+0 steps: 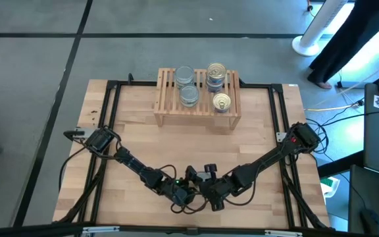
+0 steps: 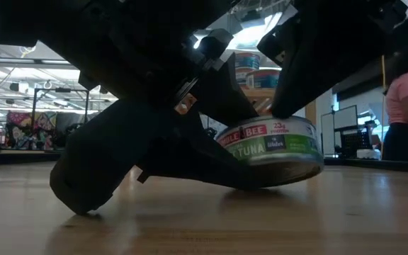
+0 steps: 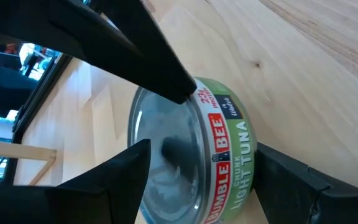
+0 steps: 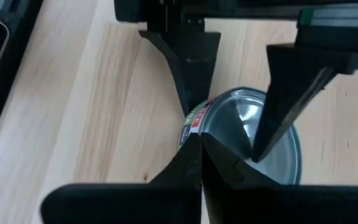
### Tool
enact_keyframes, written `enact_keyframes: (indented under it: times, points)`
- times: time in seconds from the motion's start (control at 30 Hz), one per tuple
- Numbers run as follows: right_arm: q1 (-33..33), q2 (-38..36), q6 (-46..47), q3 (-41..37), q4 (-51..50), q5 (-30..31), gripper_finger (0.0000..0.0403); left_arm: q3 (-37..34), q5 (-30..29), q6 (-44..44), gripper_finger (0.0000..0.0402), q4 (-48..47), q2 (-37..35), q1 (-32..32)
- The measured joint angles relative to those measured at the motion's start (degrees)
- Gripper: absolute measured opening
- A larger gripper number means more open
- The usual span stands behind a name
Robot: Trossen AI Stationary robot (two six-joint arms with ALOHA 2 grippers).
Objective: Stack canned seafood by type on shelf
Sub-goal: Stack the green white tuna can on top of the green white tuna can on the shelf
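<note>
High view: even overhead light, bench [image 1: 196, 145] evenly lit, shadows soft. Blown-out white glare at upper right on the floor by the white fan base [image 1: 318, 29]. Gold tin tops [image 1: 216, 70] on the shelf [image 1: 166, 108] catch small highlights.

Low view: strongly backlit by ceiling lights; arm bodies are near-black silhouettes. Tuna tin [image 2: 275, 149] label is readable, room behind soft. Faint sheen and shadow on the wood under the tin.

Left wrist view: close focus, silver tin top [image 3: 166, 162] shows blurry reflections.

Right wrist view: dark fingers [image 4: 197, 68] lack detail, tin top glints.
</note>
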Motion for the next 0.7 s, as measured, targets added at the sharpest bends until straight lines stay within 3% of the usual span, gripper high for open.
enact_keyframes:
  times: [0.4, 0.7]
  points:
    - [-0.7, 0.0, 0.4, 0.0, 0.9, 0.0, 0.0, 0.0, -1.9, -0.1, 0.0259, 0.0, 0.0, -0.1]
    - [-0.7, -0.1, 0.5, 0.0, 1.0, 0.1, 0.0, 0.0, -2.1, -0.8, 0.0191, -0.2, 0.0, -0.1]
